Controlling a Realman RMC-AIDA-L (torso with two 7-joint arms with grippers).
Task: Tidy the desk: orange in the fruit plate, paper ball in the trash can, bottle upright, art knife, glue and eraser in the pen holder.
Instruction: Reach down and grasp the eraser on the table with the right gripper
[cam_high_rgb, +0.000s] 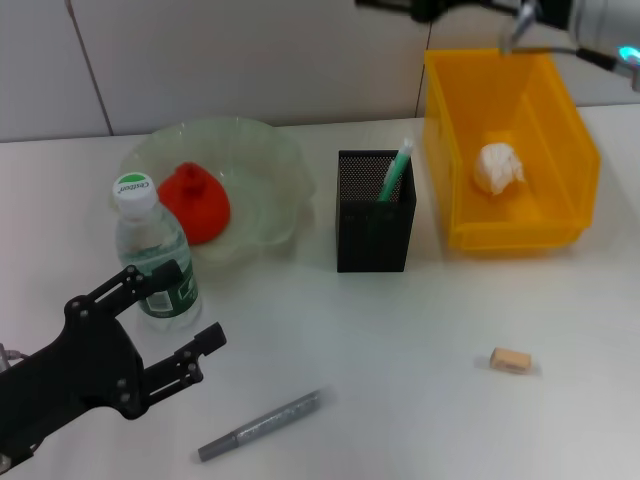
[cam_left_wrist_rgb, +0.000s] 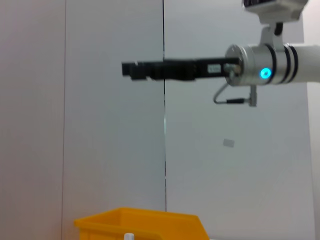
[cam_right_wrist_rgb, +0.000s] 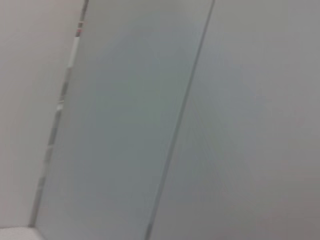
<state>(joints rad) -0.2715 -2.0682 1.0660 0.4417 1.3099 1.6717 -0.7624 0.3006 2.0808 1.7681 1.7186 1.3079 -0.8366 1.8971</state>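
Nearest you, your left gripper (cam_high_rgb: 170, 325) hung spread open and empty beside the upright bottle (cam_high_rgb: 155, 255). Rightward lay the art knife (cam_high_rgb: 260, 425), orange (cam_high_rgb: 195, 203) in the fruit plate (cam_high_rgb: 270, 170), pen holder (cam_high_rgb: 373, 240), eraser (cam_high_rgb: 511, 360), and paper ball (cam_high_rgb: 499, 166) in the trash can (cam_high_rgb: 560, 150).

A white desk (cam_high_rgb: 400, 400) carries a glass fruit plate (cam_high_rgb: 262, 170) at the back left; an upright bottle (cam_high_rgb: 155, 255) just in front; a black mesh pen holder (cam_high_rgb: 374, 212); a yellow bin (cam_high_rgb: 505, 150); an eraser (cam_high_rgb: 511, 360); a grey art knife (cam_high_rgb: 260, 424).
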